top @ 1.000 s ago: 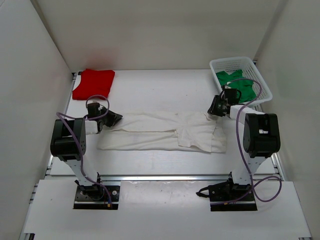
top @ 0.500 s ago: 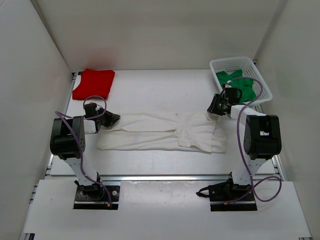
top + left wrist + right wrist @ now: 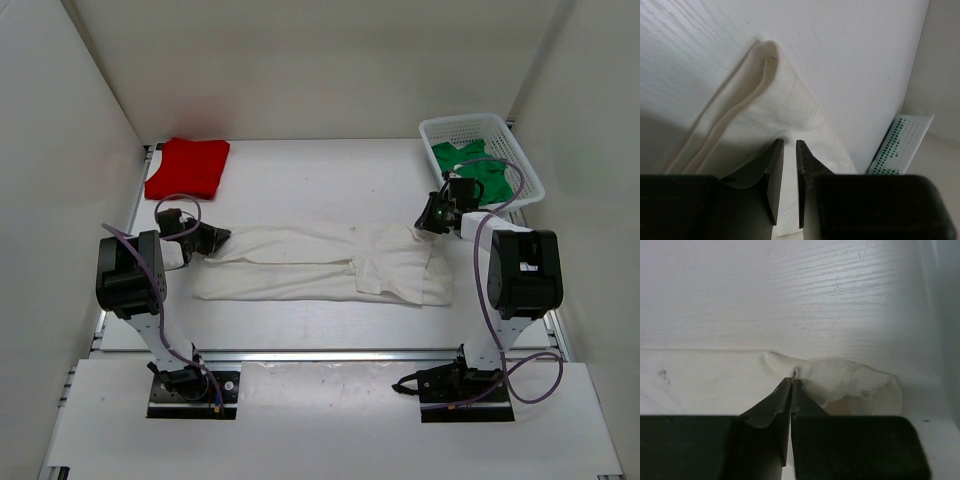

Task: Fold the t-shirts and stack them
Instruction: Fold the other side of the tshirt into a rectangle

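The white t-shirt lies folded into a long strip across the middle of the table. My left gripper is at its far left corner, jaws nearly closed with cloth between them. My right gripper is at the strip's far right corner, shut on a small pinch of white cloth at its tips. The red t-shirt lies folded at the far left. The green t-shirt sits bunched in the basket.
The white mesh basket stands at the far right, beside the right arm; its wall shows in the left wrist view. White walls enclose the table on three sides. Purple cables loop over both arms.
My left gripper has moved left, drawing the shirt's far left corner with it. My right gripper has edged slightly back, still holding its corner.
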